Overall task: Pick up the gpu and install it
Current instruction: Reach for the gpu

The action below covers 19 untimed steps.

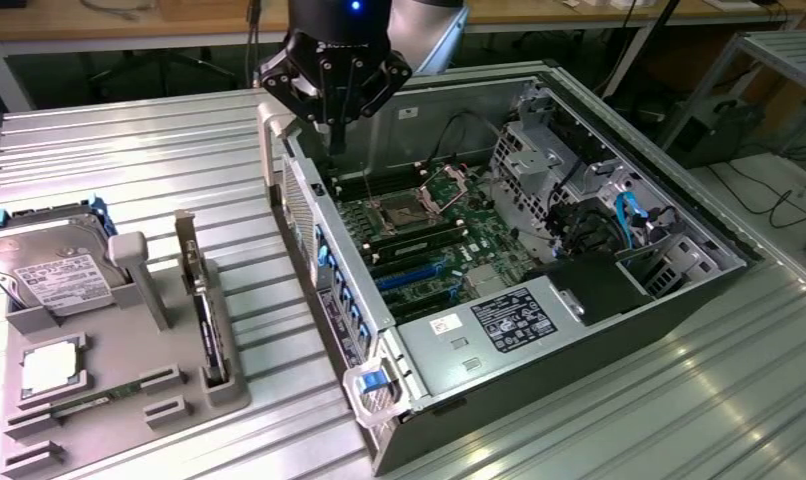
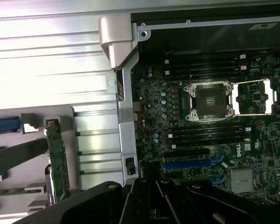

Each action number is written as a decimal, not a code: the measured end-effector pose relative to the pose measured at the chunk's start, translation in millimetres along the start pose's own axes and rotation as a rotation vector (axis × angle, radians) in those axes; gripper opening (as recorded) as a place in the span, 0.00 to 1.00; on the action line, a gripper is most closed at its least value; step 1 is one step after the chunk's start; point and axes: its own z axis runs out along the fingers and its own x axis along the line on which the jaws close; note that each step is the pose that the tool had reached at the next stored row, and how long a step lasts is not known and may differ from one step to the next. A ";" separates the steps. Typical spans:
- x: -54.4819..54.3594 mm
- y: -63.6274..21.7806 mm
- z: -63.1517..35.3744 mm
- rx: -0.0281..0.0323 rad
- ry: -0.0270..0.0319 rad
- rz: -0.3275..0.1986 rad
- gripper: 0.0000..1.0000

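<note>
Black and empty, the claw [image 1: 334, 145] hangs with its fingers pressed together, gripping nothing and touching nothing. It points down over the far corner of the open grey metal computer case [image 1: 294, 205], just above the green motherboard [image 1: 430, 240] near the case's wall on the exterior view's left. In the wrist view the claw [image 2: 151, 196] is seen above that same wall and board.

Well apart from it, outside the case toward the exterior view's left and nearer that camera, sits the gpu [image 1: 206, 310], a thin flat card with a green circuit face and a long silver metal bracket. It stands on its edge in a slot of the grey plastic holder [image 1: 116, 340] on the ribbed metal worktop [image 1: 136, 150]. Its long axis runs roughly alongside the case's near wall, and the bracket end points away from the exterior camera, rising upright. The wrist view shows the gpu's [image 2: 57, 161] green face.

Beside it in the holder a silver boxy hard drive [image 1: 50, 275] with a white label leans.
</note>
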 end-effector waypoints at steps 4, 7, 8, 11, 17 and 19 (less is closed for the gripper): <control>3.1 -0.7 -0.2 0.0001 0.0001 0.000 0.11; 6.3 -1.3 -0.2 0.0000 0.0000 0.000 0.11; 7.0 -1.5 -0.3 0.0001 0.0001 0.000 0.11; 8.9 -2.0 -0.3 0.0000 0.0000 0.000 0.11; 12.9 -2.6 -0.5 0.0001 0.0001 0.000 0.11; 14.5 -2.9 -0.5 0.0000 0.0000 0.000 0.11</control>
